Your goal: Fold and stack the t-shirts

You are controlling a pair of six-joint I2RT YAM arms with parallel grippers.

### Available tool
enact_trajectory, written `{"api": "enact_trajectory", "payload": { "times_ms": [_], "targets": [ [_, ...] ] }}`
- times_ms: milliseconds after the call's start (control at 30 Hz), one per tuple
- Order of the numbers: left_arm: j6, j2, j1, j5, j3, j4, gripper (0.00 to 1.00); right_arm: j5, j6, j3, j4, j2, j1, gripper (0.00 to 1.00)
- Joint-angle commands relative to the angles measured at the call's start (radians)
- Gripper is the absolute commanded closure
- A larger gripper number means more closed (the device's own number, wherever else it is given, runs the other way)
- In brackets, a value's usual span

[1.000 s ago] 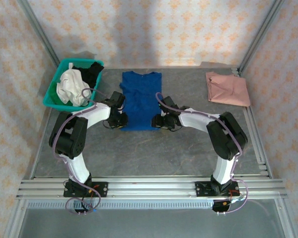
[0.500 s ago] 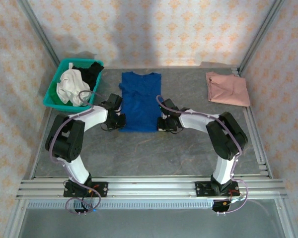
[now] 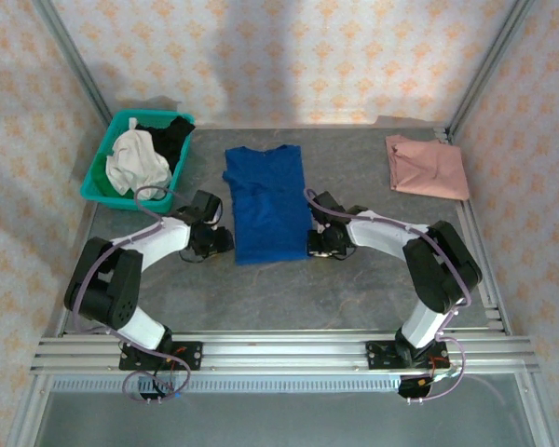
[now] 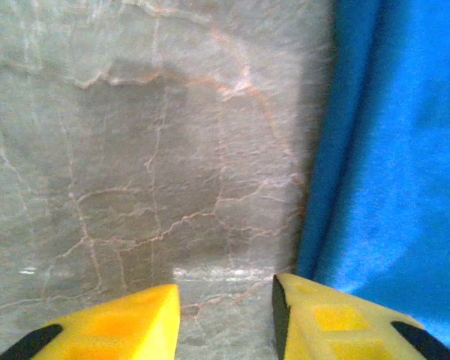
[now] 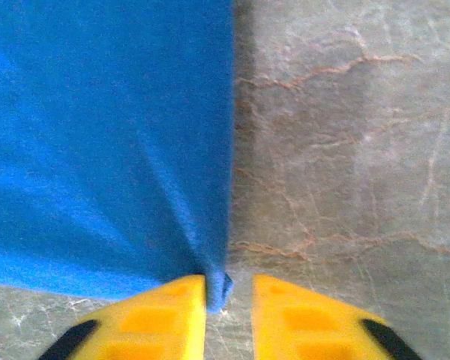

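You had the top camera high behind the arm bases (image 3: 163,354), looking down over the grey marbled tabletop (image 3: 261,289). The left wrist camera sat close over the table and aimed out past the yellow-padded left claw (image 4: 225,300), with the royal blue cloth t-shirt (image 4: 397,150) to that claw's right. The right wrist camera did likewise past the right claw (image 5: 230,296), with the shirt to its left. All three views shared that shirt.

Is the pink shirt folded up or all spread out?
Folded. The pink t-shirt lies as a small neat rectangle, with no sleeves sticking out.
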Motion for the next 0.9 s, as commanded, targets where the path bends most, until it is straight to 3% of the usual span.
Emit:
{"api": "enact_trajectory", "payload": {
  "times_ms": [0,100,333,400,500,633,867],
  "targets": [
    [-0.007,-0.017,0.005,-0.041,0.088,-0.019,0.55,0.080,-0.009,0.083,-0.036,-0.043,-0.004,0.59],
    [-0.005,0.070,0.001,-0.005,0.166,-0.009,0.57,0.145,-0.001,0.140,-0.013,-0.023,-0.011,0.51],
    [0.001,0.238,-0.016,0.027,0.265,0.012,0.78,0.132,0.004,0.248,0.036,0.111,-0.067,0.51],
    [-0.001,0.257,-0.016,0.021,0.275,0.007,0.80,0.100,0.001,0.271,0.043,0.142,-0.071,0.51],
    [-0.002,0.258,-0.016,0.007,0.270,0.002,0.84,0.088,-0.003,0.295,0.043,0.177,-0.073,0.51],
    [-0.006,0.233,-0.016,-0.002,0.254,0.001,0.99,0.083,-0.001,0.301,0.054,0.210,-0.078,0.51],
    [-0.001,0.193,-0.019,-0.027,0.240,-0.035,1.00,0.073,0.014,0.287,0.086,0.229,-0.083,0.59]
  ]
}}
